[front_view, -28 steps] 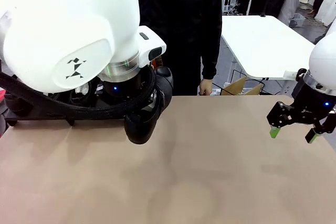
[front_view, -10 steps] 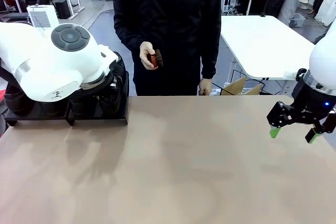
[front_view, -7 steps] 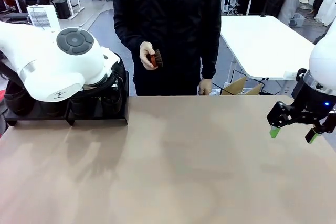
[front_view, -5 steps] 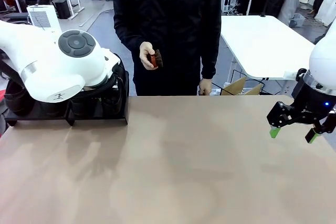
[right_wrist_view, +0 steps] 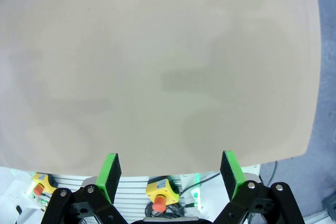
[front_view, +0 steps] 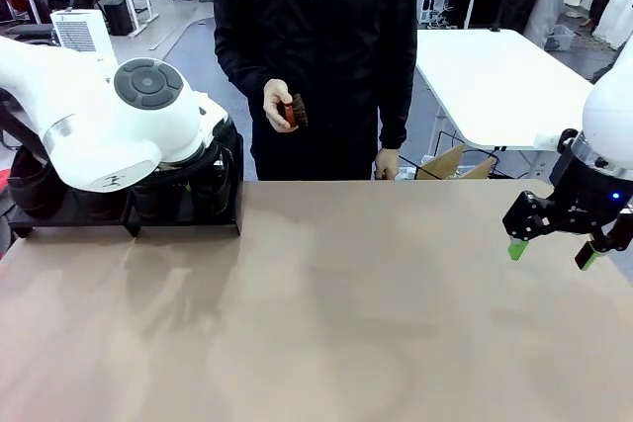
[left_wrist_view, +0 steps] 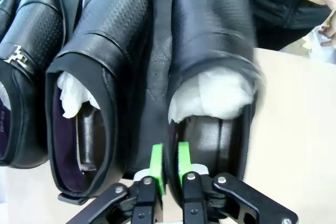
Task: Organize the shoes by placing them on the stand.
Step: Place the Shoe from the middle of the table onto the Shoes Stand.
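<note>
The left arm is reaching toward the far left, its wrist bending downward. The left claw is showing its green pads nearly together, a narrow gap between them. The right claw is hovering at the right side, pointing down, its fingers spreading wide apart and gripping nothing.

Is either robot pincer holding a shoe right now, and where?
The left pincer pinches the heel rim of the rightmost shoe on the stand. The right pincer is open, empty.
</note>
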`<action>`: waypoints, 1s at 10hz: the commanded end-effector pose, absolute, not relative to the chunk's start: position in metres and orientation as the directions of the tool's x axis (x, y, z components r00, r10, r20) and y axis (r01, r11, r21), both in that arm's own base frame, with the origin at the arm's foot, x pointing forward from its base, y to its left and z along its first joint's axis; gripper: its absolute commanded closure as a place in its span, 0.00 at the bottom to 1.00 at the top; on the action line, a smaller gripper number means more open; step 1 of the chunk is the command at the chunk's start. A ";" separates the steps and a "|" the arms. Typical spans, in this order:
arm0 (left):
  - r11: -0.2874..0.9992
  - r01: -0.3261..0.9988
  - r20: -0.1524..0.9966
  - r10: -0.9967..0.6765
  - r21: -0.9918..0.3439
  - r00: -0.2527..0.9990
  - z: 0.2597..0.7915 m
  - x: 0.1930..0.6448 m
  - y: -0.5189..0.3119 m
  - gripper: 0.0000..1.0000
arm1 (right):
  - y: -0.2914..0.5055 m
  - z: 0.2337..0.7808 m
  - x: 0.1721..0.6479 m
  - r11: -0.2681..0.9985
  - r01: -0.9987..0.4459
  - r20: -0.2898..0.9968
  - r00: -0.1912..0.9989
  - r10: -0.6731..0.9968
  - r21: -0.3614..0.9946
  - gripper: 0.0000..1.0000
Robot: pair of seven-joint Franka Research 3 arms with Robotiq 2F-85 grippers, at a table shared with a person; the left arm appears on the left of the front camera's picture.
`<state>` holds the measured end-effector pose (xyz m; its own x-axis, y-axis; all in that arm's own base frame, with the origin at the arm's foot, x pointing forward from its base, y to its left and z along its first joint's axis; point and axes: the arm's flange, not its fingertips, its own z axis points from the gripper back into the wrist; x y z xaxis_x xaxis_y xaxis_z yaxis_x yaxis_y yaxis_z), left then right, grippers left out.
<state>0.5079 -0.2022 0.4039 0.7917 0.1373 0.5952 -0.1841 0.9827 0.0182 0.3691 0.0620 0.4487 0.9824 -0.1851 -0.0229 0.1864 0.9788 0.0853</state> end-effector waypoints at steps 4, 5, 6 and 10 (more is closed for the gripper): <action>0.982 -0.180 0.641 0.098 0.063 0.762 0.415 0.508 -0.207 0.18 | 0.063 0.450 0.370 0.976 0.194 -0.019 0.981 -0.193 0.097 0.00; 0.982 -0.163 0.613 0.071 0.095 0.787 0.426 0.501 -0.209 0.18 | 0.063 0.450 0.370 0.976 0.194 -0.019 0.981 -0.193 0.097 0.00; 0.982 -0.155 0.624 0.055 0.108 0.780 0.437 0.491 -0.211 0.18 | 0.063 0.450 0.370 0.976 0.194 -0.019 0.981 -0.193 0.097 0.00; 0.983 -0.157 0.634 0.061 0.097 0.771 0.442 0.487 -0.218 0.18 | 0.063 0.450 0.370 0.976 0.194 -0.019 0.981 -0.193 0.097 0.00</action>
